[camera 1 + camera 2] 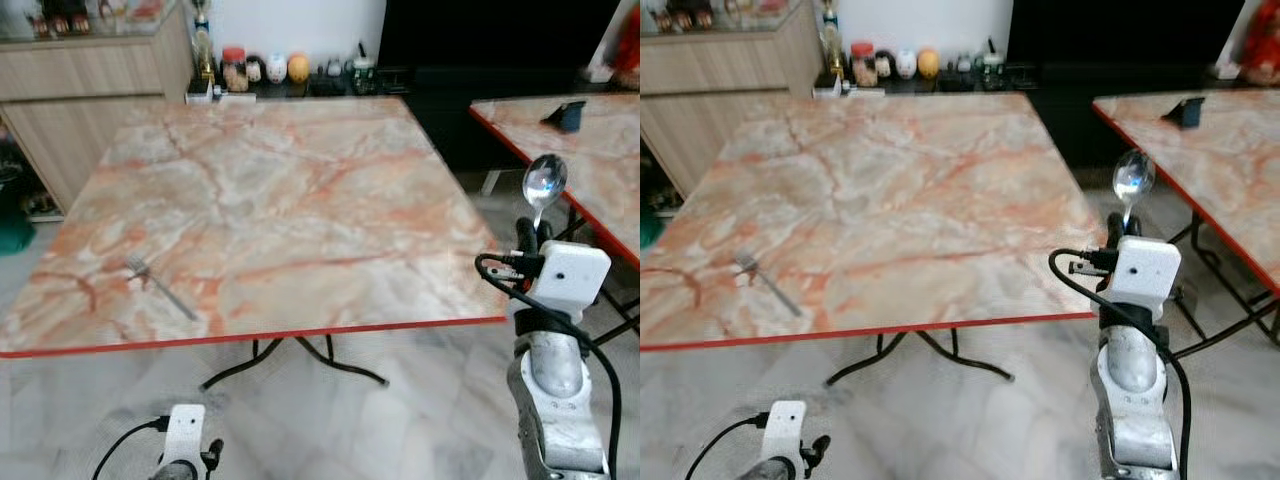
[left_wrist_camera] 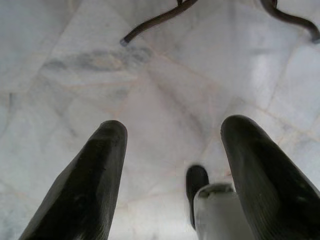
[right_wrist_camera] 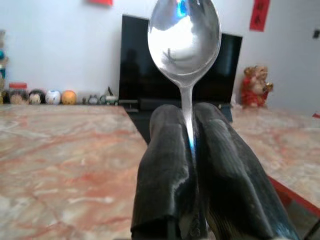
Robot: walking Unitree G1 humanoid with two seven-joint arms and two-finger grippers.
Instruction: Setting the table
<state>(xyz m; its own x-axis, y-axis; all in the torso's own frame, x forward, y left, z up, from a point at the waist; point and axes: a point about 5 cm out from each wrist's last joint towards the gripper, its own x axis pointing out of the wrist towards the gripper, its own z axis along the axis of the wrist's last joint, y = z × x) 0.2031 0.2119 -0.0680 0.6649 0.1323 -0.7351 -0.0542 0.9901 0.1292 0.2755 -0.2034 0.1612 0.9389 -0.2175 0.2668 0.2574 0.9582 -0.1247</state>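
Spoon (image 3: 184, 37) handle hidden inside right pincer (image 3: 192, 145) (clamped).

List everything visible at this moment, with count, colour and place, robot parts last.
Marble-pattern table: one, peach and orange with a red edge, right in front of the robot.
Fork: one, silver, lying on that table near its front left corner.
Second table: one, same pattern, to the right.
Dark object: one, on the second table; too small to identify.
Jars and figurines: several, mixed colours, on a low shelf beyond the table.
Wooden cabinet: one, light brown, back left.
Spoon: one, silver, held upright, bowl up.
Right gripper: clamped on the spoon's handle, by the table's right edge.
Left gripper: open, low above the floor.
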